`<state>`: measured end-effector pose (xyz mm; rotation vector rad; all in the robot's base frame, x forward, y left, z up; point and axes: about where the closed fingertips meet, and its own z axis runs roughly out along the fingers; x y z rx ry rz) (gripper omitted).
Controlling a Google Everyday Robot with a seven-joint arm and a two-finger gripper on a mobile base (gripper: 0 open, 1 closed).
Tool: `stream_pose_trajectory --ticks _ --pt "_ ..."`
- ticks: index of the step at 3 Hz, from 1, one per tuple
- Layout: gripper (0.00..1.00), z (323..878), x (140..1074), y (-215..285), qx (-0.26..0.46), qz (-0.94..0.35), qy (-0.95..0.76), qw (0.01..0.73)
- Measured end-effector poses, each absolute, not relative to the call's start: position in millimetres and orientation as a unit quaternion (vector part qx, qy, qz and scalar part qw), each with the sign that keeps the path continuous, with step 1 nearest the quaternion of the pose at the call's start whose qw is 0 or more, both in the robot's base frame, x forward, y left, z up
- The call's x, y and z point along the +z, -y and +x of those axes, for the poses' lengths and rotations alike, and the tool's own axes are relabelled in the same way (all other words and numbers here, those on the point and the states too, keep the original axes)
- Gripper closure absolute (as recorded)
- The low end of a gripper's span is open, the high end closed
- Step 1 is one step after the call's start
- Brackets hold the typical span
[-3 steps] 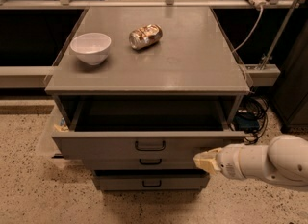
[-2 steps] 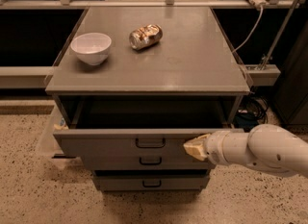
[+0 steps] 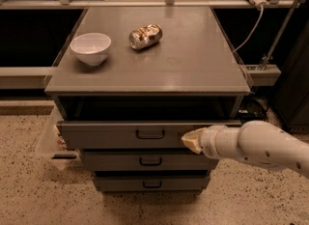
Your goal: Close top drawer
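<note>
The top drawer [image 3: 111,135] of a grey metal cabinet stands pulled out a little, its flat front panel forward of the cabinet top, with a small black pull handle [image 3: 150,134] at its centre. My gripper [image 3: 189,140], on a white arm coming from the right, has its cream tip against the drawer front just right of the handle.
A white bowl [image 3: 91,48] and a crushed can [image 3: 145,36] sit on the cabinet top [image 3: 193,64]. Two slimmer drawer fronts [image 3: 150,161] lie below. A clear bin [image 3: 50,137] stands at the cabinet's left. Cables and a rail run at the right.
My gripper has moved forward with the drawer front, toward the cabinet. The drawer has slid in, so less of its dark inside shows.
</note>
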<state>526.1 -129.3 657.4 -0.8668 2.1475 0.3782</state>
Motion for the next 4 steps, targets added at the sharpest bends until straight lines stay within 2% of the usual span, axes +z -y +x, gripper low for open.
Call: stream_pose_trajectory --ticks 2,3,4 --pt "1.00 565.9 662.5 121.0 0.082 -0.345 -0.840 0.411" --pt "1.00 575.1 663.9 114.1 0.072 -0.348 -0.836 0.418" --pt "1.00 570.7 680.7 100.5 0.103 -0.357 -0.826 0.424"
